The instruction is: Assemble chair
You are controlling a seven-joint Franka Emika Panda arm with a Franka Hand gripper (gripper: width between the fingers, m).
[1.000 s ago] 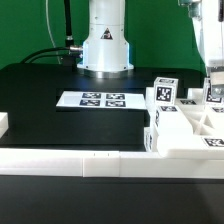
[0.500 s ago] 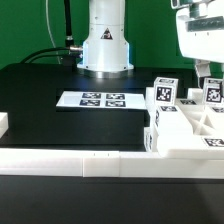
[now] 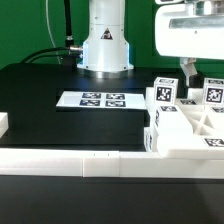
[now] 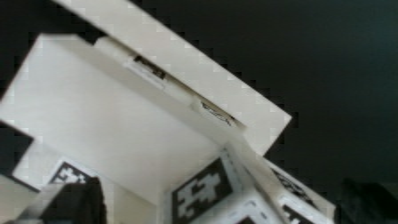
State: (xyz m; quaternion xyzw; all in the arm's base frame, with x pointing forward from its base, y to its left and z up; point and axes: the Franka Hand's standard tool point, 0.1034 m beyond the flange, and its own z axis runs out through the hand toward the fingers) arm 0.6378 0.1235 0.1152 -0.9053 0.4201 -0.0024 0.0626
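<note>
The chair is a joined set of white blocky pieces at the exterior view's right. It has a tagged post on the left and another on the right. My gripper hangs just above and between these posts, touching nothing. One dark finger shows; the other is at the frame edge. The fingers stand apart and hold nothing. The wrist view shows a white chair panel and a tagged post close up. Dark fingers show there at the bottom left and right.
The marker board lies flat on the black table in front of the robot base. A long low white border rail runs along the front. A small white block sits at the exterior view's left edge.
My gripper has turned and opened wider. The chair has not moved.
</note>
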